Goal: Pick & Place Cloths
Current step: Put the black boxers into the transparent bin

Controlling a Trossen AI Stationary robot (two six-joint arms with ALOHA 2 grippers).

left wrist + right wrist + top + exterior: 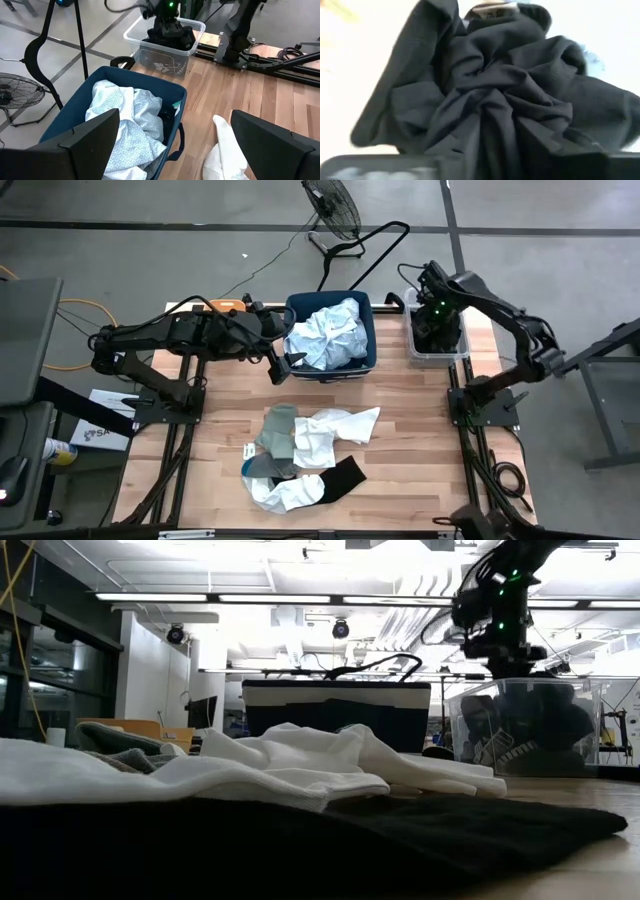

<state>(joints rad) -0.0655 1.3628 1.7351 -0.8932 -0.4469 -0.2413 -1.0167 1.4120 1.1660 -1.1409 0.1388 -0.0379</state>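
Note:
A heap of cloths (305,450) lies on the wooden table's near middle: white, grey-green and pale pieces, and a black one (345,475) at the near edge of the heap. The navy bin (370,330) holds pale patterned cloths (330,338). My left gripper (285,367) hangs open above the table by that bin's near left corner, with nothing between its fingers (90,145). My right gripper (437,325) points down into the clear bin (415,352) at the far right, right over a crumpled black cloth (490,90) that lies in it.
An orange chair back shows partly beyond my left arm at the far left. A floor fan (332,205) stands beyond the table's far edge. Bare wood (420,440) lies to the right of the heap.

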